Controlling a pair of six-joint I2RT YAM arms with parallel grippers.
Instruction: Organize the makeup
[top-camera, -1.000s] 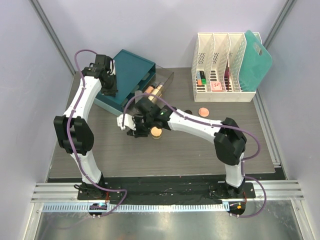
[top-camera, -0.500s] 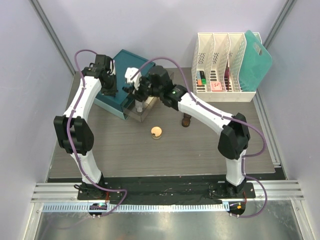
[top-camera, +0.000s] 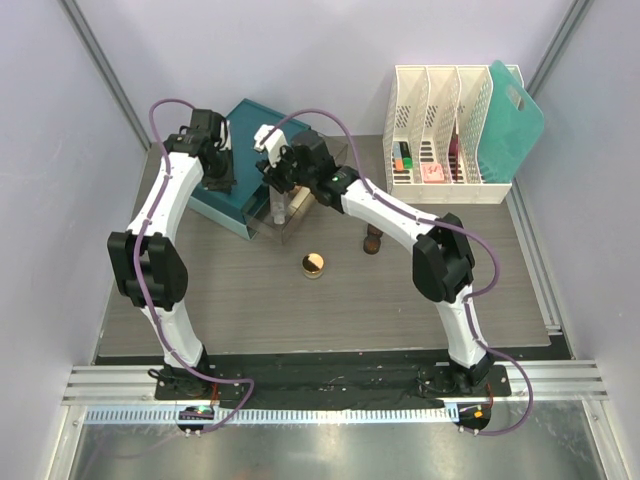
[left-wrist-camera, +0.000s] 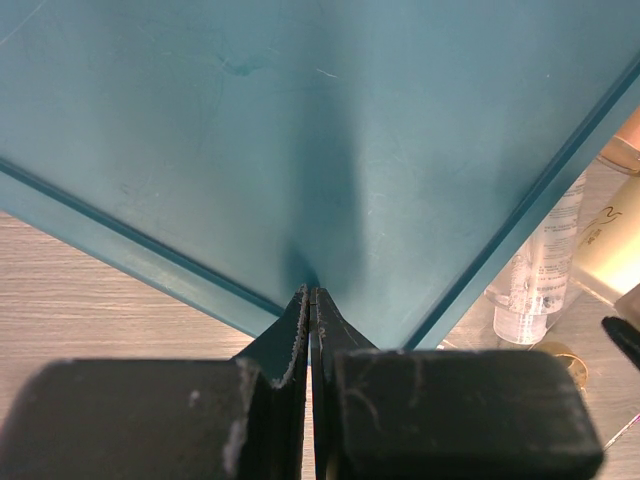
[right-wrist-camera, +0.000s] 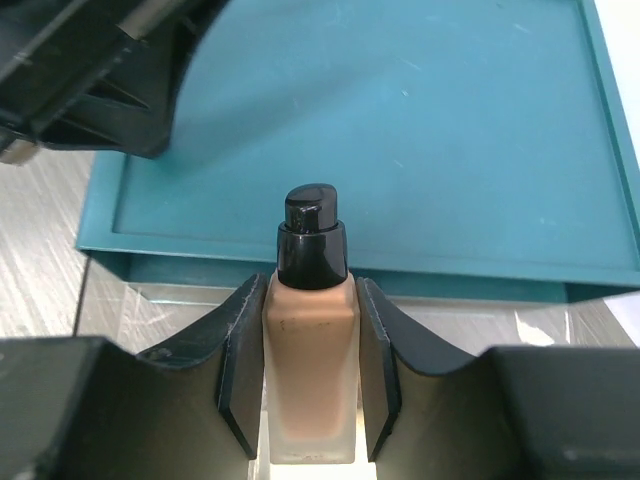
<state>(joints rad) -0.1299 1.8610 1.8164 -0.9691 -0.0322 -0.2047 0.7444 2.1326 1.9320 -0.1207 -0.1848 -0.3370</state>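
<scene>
Between lilac walls (top-camera: 330, 40), grey woodgrain table (top-camera: 300, 312).

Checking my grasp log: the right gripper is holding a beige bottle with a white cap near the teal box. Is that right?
Not quite: the cap is black, not white. The right wrist view shows it, with the right gripper holding the beige bottle near the teal box.
</scene>
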